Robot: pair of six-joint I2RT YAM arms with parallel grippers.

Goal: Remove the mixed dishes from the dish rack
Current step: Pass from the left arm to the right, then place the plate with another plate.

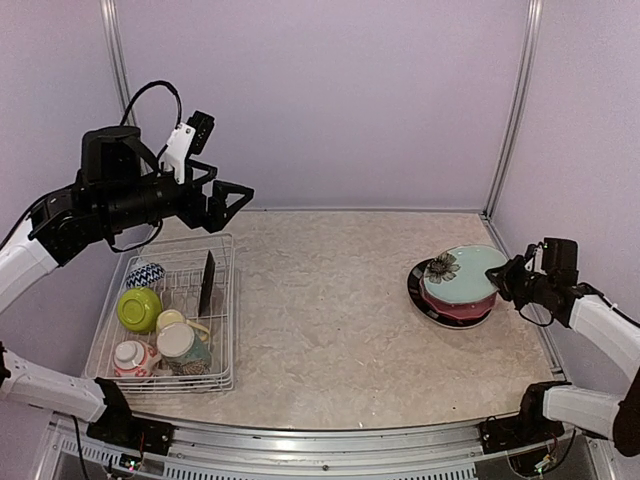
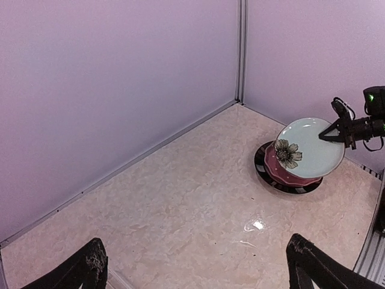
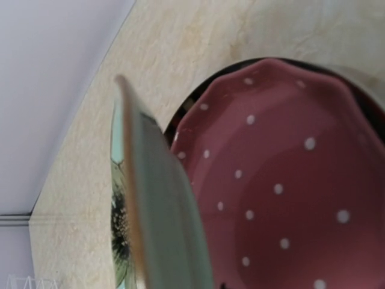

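Across the near left of the table (image 1: 330, 320) I see the dish rack (image 1: 231, 330), with crockery inside it. My left arm (image 1: 120, 195) is raised above the rack's far end, forearm level and reaching right. The left gripper (image 1: 232, 205) is spread wide with nothing in it. In its wrist view the fingers (image 2: 89, 268) sit at the two bottom corners with bare table between them.

My right arm (image 1: 600, 320) comes in low from the near right. The right gripper (image 1: 505, 278) is closed on the right rim of the pale teal plate (image 1: 470, 268). That plate is tilted, its flowered left side down on the dark red bowl (image 1: 455, 303), which lies on the black-rimmed plate (image 1: 415, 285) at the right of the table. From the right wrist I see the teal plate almost edge-on.

Inside the rack a dark plate (image 1: 207, 282) stands upright in the slots. Left of it is the lime-green bowl (image 1: 138, 308), with the cream patterned mug (image 1: 183, 345) at the near end.
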